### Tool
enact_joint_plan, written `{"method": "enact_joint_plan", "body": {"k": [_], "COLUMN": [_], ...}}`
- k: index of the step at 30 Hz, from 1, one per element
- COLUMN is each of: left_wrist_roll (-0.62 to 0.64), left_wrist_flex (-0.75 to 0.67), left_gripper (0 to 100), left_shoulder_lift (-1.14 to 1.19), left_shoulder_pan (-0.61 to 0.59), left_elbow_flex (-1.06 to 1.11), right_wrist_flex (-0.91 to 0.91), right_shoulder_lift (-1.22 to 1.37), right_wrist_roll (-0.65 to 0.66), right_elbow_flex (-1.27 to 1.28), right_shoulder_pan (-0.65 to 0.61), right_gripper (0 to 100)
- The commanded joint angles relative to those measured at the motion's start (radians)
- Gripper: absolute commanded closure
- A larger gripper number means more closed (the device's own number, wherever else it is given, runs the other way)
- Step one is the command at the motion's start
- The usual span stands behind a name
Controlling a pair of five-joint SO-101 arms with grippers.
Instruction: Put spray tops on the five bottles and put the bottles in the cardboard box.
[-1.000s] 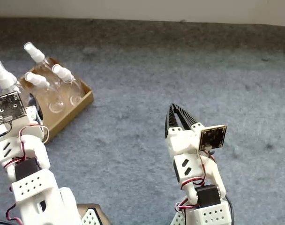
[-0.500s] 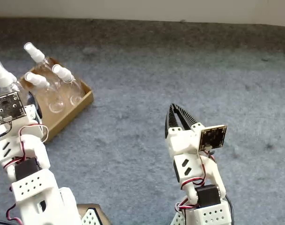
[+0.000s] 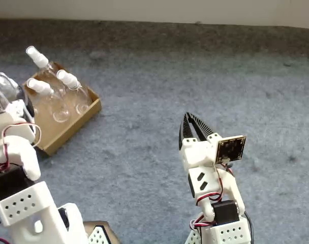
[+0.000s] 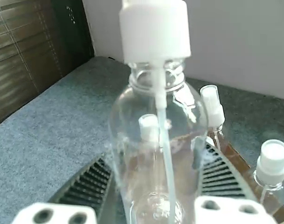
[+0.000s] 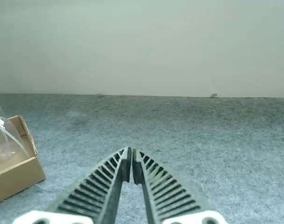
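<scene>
Left gripper (image 4: 153, 184) clamps capped bottle (image 4: 156, 121) at the box's edge

You hold the bottle neck-up, its spray top (image 4: 154, 30) on. The box (image 3: 75, 126) lies just ahead of your jaws, with three capped bottles (image 3: 68, 80) standing inside. Your left arm is far nearer; the right gripper (image 5: 131, 161), fingers pressed together, sits well apart.

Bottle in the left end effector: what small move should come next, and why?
Probably ease it over the free end of the cardboard box and lower it: the bottle wears its spray top, the left end effector holds it beside the box, three capped bottles stand inside.
</scene>
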Motion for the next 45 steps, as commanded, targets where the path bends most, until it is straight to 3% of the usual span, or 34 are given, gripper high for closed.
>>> {"method": "enact_joint_plan", "body": {"k": [1,13,21,29,38,45], "left_wrist_roll": [0.018,0.017,0.012,-0.023,-0.031,-0.031], "left_wrist_flex": [0.052,0.081,-0.060,-0.259,-0.282,-0.433], "left_gripper": [93,93,93,93,93,92], "left_shoulder_lift": [0.088,0.318,0.364,0.355,0.251,0.226], "left_shoulder_pan": [0.027,0.024,0.022,0.027,0.030,0.024], "left_elbow_flex": [-0.157,-0.364,-0.381,-0.219,-0.054,0.077], "right_wrist_flex": [0.007,0.007,0.007,0.007,0.005,0.005], "right_shoulder_lift": [-0.005,-0.005,-0.005,-0.005,-0.007,-0.007], "right_wrist_roll": [0.009,0.009,0.009,0.009,0.009,0.009], "right_elbow_flex": [0.117,0.117,0.117,0.117,0.117,0.117], "right_shoulder_pan": [-0.005,-0.005,-0.005,-0.005,-0.005,-0.005], "right_gripper": [99.4,99.4,99.4,99.4,99.4,99.4]}}
